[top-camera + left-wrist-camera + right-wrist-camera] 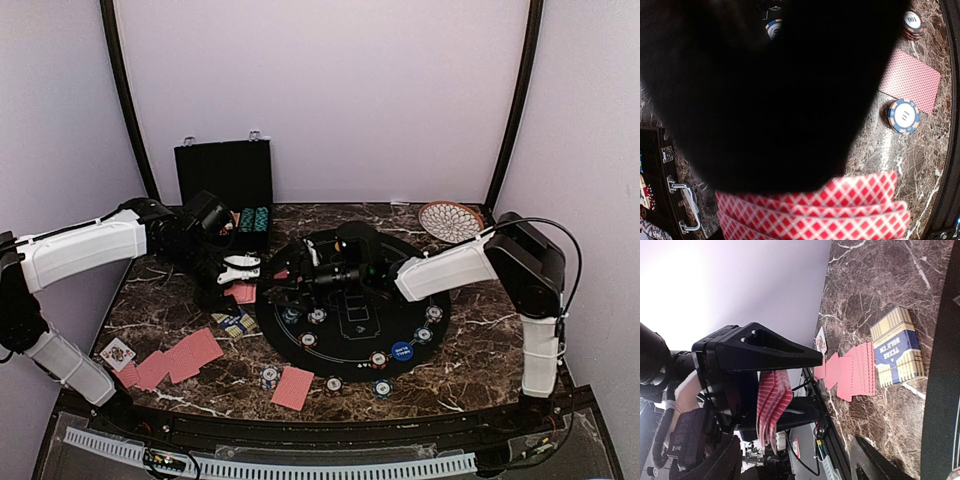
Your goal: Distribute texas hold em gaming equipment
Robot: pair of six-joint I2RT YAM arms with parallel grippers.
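1. Step in hand, as judged: dealing of cards. The left gripper [241, 270] is pressed together on a stack of red-backed cards [772, 405], which fans slightly in its grip.
2. The right gripper [288, 284] faces that stack from just to the right of it, jaws spread, with nothing between them.
3. Next move, as judged: the right gripper advances onto the free edge of the stack, pinches one card only and draws it off toward the black mat [350, 345]. The fanned edges risk a double pick.
4. Other equipment: dealt cards [170, 360] lie on the table [480, 350] on the near side and to the left of the left gripper. Poker chips [379, 358] ring the mat beneath the right arm.
5. Hidden: a dark, unfocused mass blocks most of the left wrist view. Contact between the right gripper and the stack cannot be confirmed.
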